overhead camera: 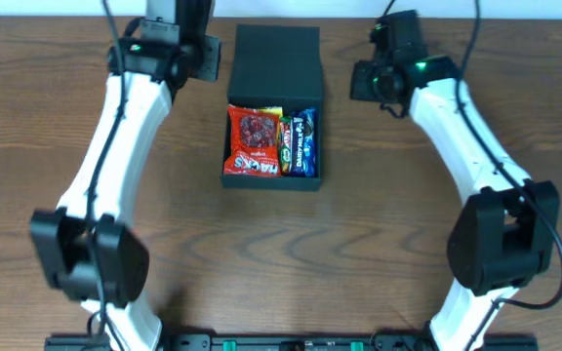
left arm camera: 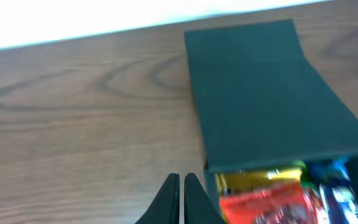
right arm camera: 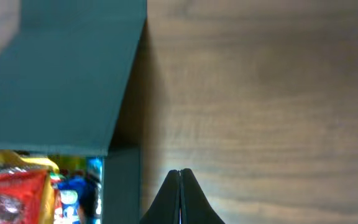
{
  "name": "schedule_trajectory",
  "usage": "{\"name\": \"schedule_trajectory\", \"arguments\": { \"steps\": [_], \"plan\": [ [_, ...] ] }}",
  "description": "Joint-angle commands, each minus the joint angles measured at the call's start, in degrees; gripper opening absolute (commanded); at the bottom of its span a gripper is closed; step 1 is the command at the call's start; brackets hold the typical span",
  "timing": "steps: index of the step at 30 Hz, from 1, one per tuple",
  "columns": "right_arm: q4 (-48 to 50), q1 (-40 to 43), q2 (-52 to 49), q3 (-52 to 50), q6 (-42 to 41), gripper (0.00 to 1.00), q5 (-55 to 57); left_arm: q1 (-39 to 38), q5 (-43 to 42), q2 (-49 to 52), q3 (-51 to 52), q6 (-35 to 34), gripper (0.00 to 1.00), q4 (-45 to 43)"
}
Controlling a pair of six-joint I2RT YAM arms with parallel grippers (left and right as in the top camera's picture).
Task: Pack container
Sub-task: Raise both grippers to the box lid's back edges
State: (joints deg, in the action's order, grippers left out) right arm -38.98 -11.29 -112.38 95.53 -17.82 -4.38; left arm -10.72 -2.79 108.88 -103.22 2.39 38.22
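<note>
The container [overhead camera: 274,183] is a matte black box in the middle of the table, its flap lid [overhead camera: 276,60] raised at the far side. Inside lie a red snack packet [overhead camera: 254,142], a green-and-yellow bar [overhead camera: 285,143] and a blue bar [overhead camera: 303,141]. The box also shows in the left wrist view [left arm camera: 266,93] and the right wrist view [right arm camera: 61,74]. My left gripper [left arm camera: 182,180] is slightly open and empty over bare wood, just left of the box. My right gripper [right arm camera: 180,174] is shut and empty over bare wood, just right of the box.
The wooden table [overhead camera: 57,127] ends at a white far edge [left arm camera: 73,22]. The two white arms run down either side of the box to their bases at the front [overhead camera: 96,263] [overhead camera: 501,239].
</note>
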Motion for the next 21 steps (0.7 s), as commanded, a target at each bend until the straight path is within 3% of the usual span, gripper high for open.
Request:
{"name": "schedule_trajectory", "arguments": {
  "steps": [1, 5, 9, 21],
  "plan": [
    [1.92, 2.45, -2.8, 0.9, 2.67, 0.01, -10.14, 2.45, -0.87, 3.32, -0.07, -11.45, 0.06, -2.91],
    [4.94, 4.09, -7.28, 0.9, 2.62, 0.01, -18.73, 7.41, -12.5, 8.79, -0.07, -19.1, 0.06, -9.01],
    [8.44, 4.09, -11.56, 0.92, 0.39, 0.01, -24.48, 10.73, -20.81, 13.92, -0.13, -22.6, 0.06, -13.2],
    [16.52, 4.09, -20.55, 0.92, -8.48, 0.01, -34.23, 11.21, -27.61, 23.74, -0.2, -26.75, 0.06, -14.93]
  ]
}}
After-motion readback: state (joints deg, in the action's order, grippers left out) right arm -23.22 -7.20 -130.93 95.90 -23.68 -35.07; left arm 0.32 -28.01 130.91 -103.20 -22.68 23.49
